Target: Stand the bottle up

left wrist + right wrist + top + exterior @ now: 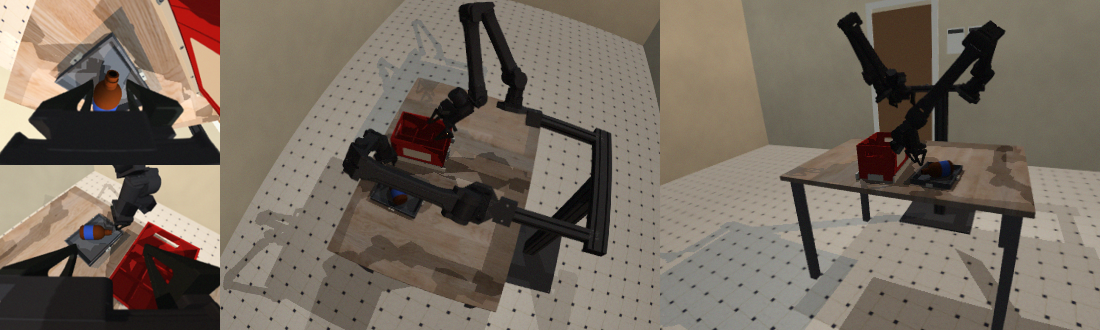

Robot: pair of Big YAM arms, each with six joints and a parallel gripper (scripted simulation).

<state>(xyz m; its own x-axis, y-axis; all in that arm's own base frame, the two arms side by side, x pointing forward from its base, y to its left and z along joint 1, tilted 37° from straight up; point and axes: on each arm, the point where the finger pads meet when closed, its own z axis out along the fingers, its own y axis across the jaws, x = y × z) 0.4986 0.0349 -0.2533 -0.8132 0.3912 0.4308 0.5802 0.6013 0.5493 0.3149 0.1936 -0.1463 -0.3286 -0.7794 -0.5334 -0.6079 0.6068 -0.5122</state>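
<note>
The brown bottle with a blue label (94,232) lies on its side on the dark tray (93,243), its neck pointing toward the red crate (146,272). My left gripper (109,82) reaches down at the neck end. Its fingers stand narrowed on either side of the bottle's shoulder (107,93), with small gaps showing. From the side, the left gripper (917,156) hangs just over the bottle (939,167). My right gripper (442,125) is open and empty, high above the crate (420,140).
The crate (876,159) stands flat right beside the tray (937,178) on the wooden table. The left arm rises high above the table and slopes down to the tray's crate side. The table edge is close to the tray.
</note>
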